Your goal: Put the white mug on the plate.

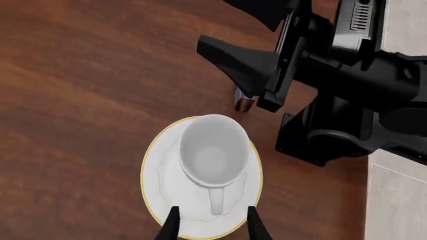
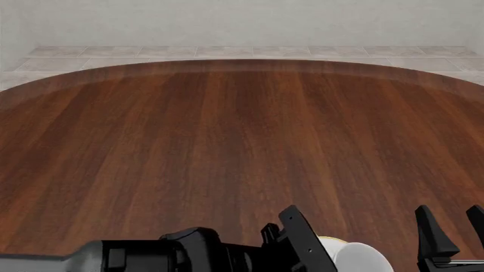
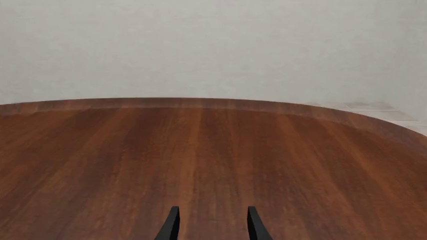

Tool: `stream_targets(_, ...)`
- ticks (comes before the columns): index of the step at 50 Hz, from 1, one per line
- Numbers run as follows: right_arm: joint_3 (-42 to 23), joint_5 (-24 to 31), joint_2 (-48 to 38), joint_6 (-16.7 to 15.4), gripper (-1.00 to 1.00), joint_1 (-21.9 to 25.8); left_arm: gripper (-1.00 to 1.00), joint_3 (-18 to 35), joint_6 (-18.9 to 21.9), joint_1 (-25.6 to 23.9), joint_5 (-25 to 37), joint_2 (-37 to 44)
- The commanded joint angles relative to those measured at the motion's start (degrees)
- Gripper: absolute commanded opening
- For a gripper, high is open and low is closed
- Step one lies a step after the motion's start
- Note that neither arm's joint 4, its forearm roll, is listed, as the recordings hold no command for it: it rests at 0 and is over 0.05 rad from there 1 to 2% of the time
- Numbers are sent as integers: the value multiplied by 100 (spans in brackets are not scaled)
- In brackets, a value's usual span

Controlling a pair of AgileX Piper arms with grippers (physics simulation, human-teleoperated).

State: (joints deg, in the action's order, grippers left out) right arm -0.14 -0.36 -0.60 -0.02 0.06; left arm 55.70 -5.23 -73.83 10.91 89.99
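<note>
On the plate (image 1: pixel 160 170) the mug (image 1: pixel 213 152) is seen standing upright. The left gripper (image 1: pixel 212 226) is held open above it, with nothing inside. The right gripper (image 3: pixel 211 225) is open too. It should be lifted straight up, so the mug is not bumped.

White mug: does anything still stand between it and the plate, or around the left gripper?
Nothing visible does. The white mug already stands upright on the plate, handle toward the left gripper, whose open fingers hold nothing. The right arm stays off to one side.
</note>
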Motion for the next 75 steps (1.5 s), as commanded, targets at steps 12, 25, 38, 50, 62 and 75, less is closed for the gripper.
stream_targets(12, 4, -16, -11, -4, 100, -3, 100, 103, 191, 100, 597, -816)
stream_targets(25, 4, -16, -11, -5, 100, -1, 100, -94, 204, 264, 730, -1545)
stream_targets(38, 4, -16, -12, -5, 100, -3, 100, -564, 259, 634, 857, -2368)
stream_targets(50, 4, -16, -12, -5, 100, -2, 100, -764, 227, 807, 1001, -3055)
stream_targets(62, 4, -16, -12, -7, 100, -2, 100, -1033, 92, 1032, 1106, -3684)
stream_targets(75, -71, -209, 58, 126, 100, 14, 100, -1425, 14, 1295, 1125, -4206)
